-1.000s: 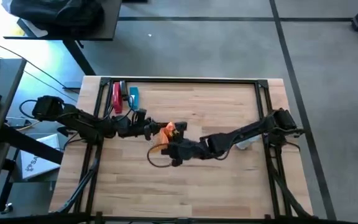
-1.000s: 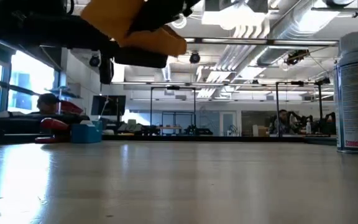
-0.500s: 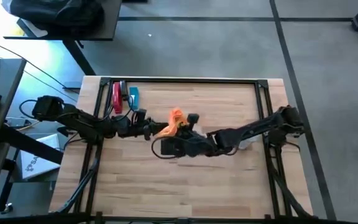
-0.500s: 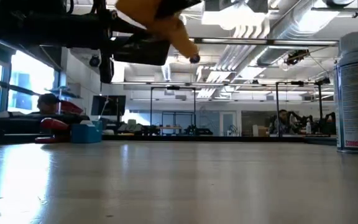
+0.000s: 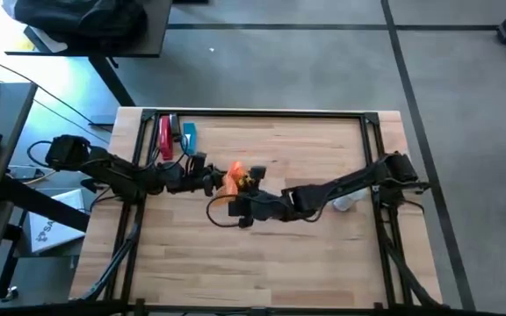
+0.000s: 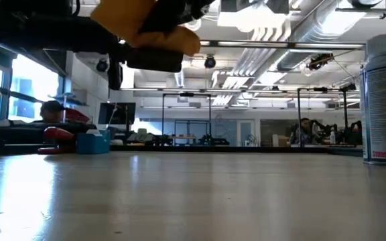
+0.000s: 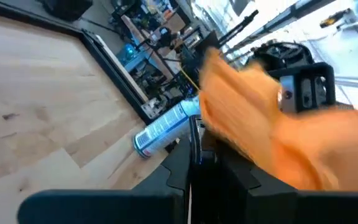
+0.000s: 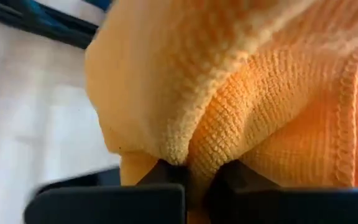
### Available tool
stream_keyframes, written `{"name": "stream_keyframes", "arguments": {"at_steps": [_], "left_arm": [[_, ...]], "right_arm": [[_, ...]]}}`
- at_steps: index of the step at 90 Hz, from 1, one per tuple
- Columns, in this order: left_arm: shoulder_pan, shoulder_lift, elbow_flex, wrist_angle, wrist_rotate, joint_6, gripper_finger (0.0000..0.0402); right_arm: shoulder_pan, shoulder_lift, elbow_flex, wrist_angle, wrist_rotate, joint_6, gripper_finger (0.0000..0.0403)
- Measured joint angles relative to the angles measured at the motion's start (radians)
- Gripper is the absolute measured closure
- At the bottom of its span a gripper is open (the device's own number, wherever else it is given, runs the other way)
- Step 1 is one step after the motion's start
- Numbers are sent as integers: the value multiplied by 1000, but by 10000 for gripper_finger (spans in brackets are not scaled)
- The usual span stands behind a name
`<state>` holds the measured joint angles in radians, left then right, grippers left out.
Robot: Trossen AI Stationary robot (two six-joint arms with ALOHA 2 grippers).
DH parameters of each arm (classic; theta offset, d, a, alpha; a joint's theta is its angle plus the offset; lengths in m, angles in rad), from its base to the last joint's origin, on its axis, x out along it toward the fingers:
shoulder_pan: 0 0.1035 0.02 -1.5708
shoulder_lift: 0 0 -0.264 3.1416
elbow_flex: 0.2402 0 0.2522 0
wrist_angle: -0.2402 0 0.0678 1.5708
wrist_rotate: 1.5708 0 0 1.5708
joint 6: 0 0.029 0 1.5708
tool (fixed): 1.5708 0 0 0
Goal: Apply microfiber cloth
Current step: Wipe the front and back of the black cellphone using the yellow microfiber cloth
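Both grippers meet mid-table, raised. Right gripper (image 5: 235, 204) pinching microfiber cloth (image 5: 234, 178), fabric bunched between its fingers. Left gripper (image 5: 211, 182) touching cloth, finger state can't tell. Advice: flatten the wad, light even strokes. Spray can (image 6: 385, 100) far right.

A grey floor (image 5: 323, 61) surrounds the wooden table (image 5: 306, 254); bright windows (image 6: 25, 80) and ceiling ducts (image 6: 313, 27) fill the room beyond.

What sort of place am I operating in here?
Likely a robotics lab or open workshop: a wooden bench with a framed rig, exposed ceiling ducts, and other frame workstations across the room.
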<state>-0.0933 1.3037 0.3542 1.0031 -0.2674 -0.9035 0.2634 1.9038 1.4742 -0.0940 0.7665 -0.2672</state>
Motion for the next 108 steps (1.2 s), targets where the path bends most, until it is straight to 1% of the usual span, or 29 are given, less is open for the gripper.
{"name": "stream_keyframes", "arguments": {"at_steps": [11,33,43,48,58,65,76,94,108], "left_arm": [[-8,0,0,28,26,21,376],[-18,0,0,37,40,18,376],[-25,-2,2,71,94,15,376],[-26,-3,3,83,110,15,376],[-22,-2,2,103,109,39,376],[-24,-2,2,111,110,45,376],[-22,-1,2,95,97,45,376],[-23,-1,2,96,89,52,376],[-22,-1,2,96,81,51,376]], "right_arm": [[0,-32,2,-81,49,15,403],[-1,-100,3,-270,137,92,403],[-4,-130,0,-358,212,105,403],[-6,-149,-1,-403,225,130,403],[1,-186,-1,-455,239,182,403],[14,-197,-1,-446,234,182,403],[46,-197,-1,-361,225,119,403],[71,-198,-1,-233,111,42,403],[51,-180,0,-196,-9,63,403]]}}
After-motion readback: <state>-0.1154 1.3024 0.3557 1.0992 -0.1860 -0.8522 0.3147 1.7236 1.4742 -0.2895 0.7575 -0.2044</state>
